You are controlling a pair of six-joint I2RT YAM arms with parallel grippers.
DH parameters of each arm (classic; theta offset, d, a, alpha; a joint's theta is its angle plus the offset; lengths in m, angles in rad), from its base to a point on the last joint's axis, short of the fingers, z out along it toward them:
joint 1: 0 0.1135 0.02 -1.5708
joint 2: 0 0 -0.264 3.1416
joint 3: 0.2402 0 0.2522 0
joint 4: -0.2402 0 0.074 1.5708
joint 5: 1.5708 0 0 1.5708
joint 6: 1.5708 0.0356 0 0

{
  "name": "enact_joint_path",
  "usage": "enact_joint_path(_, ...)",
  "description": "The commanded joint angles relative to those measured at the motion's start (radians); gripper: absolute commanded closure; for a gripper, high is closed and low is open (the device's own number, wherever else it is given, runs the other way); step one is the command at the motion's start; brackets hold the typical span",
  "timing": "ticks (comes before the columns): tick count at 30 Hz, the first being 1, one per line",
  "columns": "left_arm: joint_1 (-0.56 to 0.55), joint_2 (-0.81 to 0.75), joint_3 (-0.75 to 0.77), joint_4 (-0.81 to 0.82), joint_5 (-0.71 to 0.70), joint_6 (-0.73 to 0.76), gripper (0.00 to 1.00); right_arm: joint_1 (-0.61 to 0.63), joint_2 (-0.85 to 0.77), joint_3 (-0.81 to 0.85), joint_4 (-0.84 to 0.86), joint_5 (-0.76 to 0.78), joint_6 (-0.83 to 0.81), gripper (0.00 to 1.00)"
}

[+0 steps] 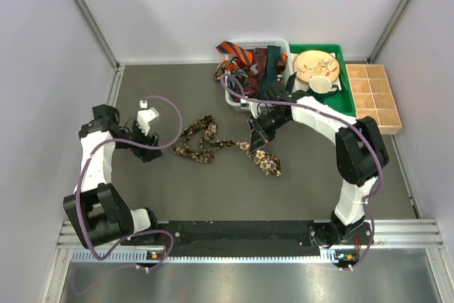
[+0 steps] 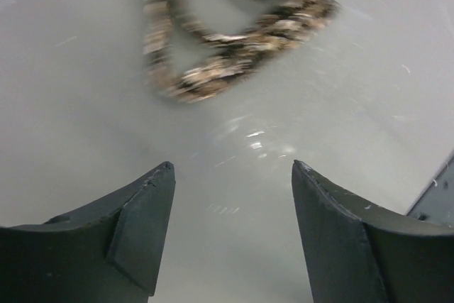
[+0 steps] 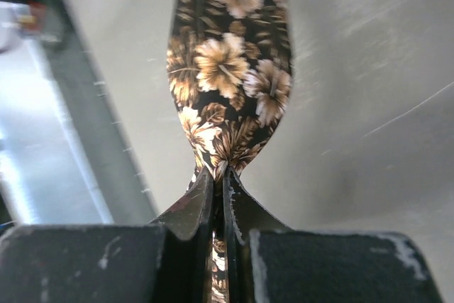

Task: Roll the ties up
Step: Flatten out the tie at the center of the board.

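A brown-black flowered tie (image 1: 213, 141) lies in loose curves across the middle of the table, its wide end (image 1: 267, 163) toward the front right. My right gripper (image 1: 257, 141) is shut on this tie near its wide end; in the right wrist view the fabric (image 3: 230, 76) bunches where the jaws pinch it (image 3: 220, 175). My left gripper (image 1: 147, 148) stands open at the left of the table, nothing between its fingers (image 2: 230, 168), with the tie's narrow looped part (image 2: 234, 54) ahead of it. More ties (image 1: 248, 62), orange-black striped, dark red and dark teal, fill the white basket (image 1: 234, 94) at the back.
A green tray (image 1: 347, 101) with a bowl (image 1: 317, 67) and a white cup (image 1: 323, 84) stands at the back right. Beside it sits a wooden compartment box (image 1: 374, 97). Grey walls close in the table on three sides.
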Motion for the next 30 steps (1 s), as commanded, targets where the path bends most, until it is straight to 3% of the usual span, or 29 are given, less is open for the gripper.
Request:
enact_joint_path(1,-0.175,-0.031,-0.087,0.009,-0.03,0.115,0.3,-0.039,0.105,0.004,-0.109,-0.258,-0.014,1.0)
enact_joint_path(2,-0.292,-0.037,-0.107,0.111,-0.098,0.079,0.32,-0.048,0.122,0.001,-0.106,-0.252,-0.005,1.0)
enact_joint_path(5,-0.491,-0.047,-0.186,0.26,-0.171,-0.031,0.32,-0.074,0.142,-0.014,-0.072,-0.203,0.025,1.0)
enact_joint_path(9,-0.634,-0.038,-0.24,0.415,-0.239,-0.048,0.31,-0.076,0.114,-0.042,-0.034,-0.094,0.066,0.97)
enact_joint_path(13,-0.731,-0.005,-0.237,0.449,-0.291,0.002,0.3,-0.076,0.085,-0.062,-0.011,0.02,0.109,0.76)
enact_joint_path(14,-0.769,0.005,-0.234,0.451,-0.311,0.013,0.3,-0.076,0.068,-0.067,-0.009,0.035,0.115,0.64)
enact_joint_path(22,-0.87,0.069,-0.246,0.543,-0.389,0.061,0.32,-0.056,-0.056,-0.082,0.008,0.173,0.121,0.38)
enact_joint_path(30,-0.91,0.135,-0.254,0.541,-0.418,0.143,0.48,0.015,-0.035,-0.031,0.011,0.203,0.129,0.37)
